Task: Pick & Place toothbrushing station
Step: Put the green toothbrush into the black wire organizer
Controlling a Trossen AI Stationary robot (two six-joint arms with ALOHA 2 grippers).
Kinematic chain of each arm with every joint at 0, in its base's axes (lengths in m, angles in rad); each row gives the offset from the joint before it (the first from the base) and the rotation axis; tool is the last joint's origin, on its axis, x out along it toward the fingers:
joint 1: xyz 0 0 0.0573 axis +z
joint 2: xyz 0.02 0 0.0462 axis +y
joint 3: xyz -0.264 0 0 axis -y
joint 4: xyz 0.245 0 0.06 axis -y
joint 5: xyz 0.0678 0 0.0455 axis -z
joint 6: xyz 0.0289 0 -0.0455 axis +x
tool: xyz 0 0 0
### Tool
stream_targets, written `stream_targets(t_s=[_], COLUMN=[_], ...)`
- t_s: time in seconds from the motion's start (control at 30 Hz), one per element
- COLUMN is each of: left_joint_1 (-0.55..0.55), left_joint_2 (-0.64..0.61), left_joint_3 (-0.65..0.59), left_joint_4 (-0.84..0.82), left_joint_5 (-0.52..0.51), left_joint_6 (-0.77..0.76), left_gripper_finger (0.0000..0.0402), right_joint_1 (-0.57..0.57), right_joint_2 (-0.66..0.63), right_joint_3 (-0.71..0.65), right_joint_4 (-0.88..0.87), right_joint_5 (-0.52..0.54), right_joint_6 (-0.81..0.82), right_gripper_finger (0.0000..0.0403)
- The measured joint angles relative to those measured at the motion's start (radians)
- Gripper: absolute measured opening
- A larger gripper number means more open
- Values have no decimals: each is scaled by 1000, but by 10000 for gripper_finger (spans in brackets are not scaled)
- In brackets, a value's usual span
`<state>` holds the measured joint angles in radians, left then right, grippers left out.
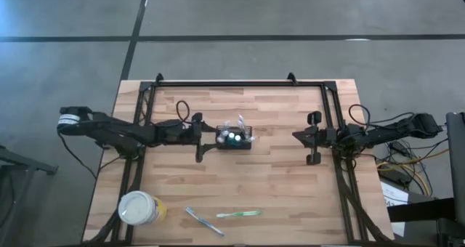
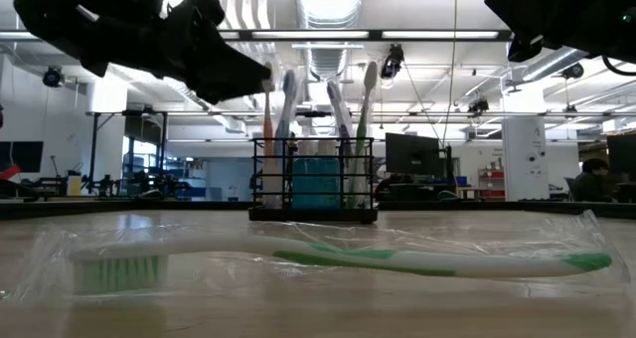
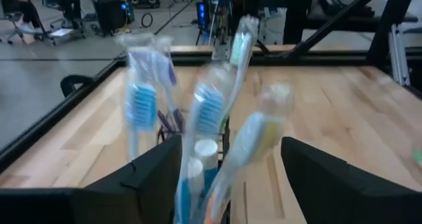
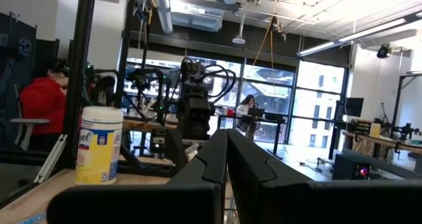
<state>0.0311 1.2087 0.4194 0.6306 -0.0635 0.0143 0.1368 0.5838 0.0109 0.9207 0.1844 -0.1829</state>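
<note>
Black wire-mesh caddy (image 1: 234, 139), rectangular, just ahead of my left gripper (image 1: 200, 140).
My fingers (image 3: 142, 178) stand released; five wrapped toothbrushes (image 3: 206, 112) upright ahead of them.

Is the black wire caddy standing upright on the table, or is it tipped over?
Upright. In the low view the caddy sits flat on the table, its wires vertical, and the toothbrushes in it point upward.

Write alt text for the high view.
Top-down: a black caddy of toothbrushes stands mid-table, the left gripper at its side with fingers open. The right gripper waits apart, shut. A canister of wipes and two loose toothbrushes lie near the front edge.
</note>
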Motion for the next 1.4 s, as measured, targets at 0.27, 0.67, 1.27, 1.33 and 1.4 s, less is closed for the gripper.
stream_targets(t_s=[0.27, 0.67, 1.27, 1.33, 1.4], left_joint_1=[0, 0, 0, 0, 0], left_joint_2=[-188, -650, -1175, -1207, -1209], left_joint_3=[1, 1, -335, -354, -366], left_joint_4=[-161, -605, -683, -687, -696], left_joint_5=[1, 52, 48, 74, 113], left_joint_6=[43, 74, 67, 63, 63], left_gripper_finger=[266, 188, 3, 3, 2], right_joint_1=[0, 0, 0, 0, 0], right_joint_2=[0, 0, 22, 22, 22], right_joint_3=[0, 0, 0, 0, 0], right_joint_4=[0, -4, -3, -3, -3], right_joint_5=[0, 0, 0, 0, 0], right_joint_6=[0, 4, 0, 0, 0], right_gripper_finger=[8, 8, 8, 8, 8])
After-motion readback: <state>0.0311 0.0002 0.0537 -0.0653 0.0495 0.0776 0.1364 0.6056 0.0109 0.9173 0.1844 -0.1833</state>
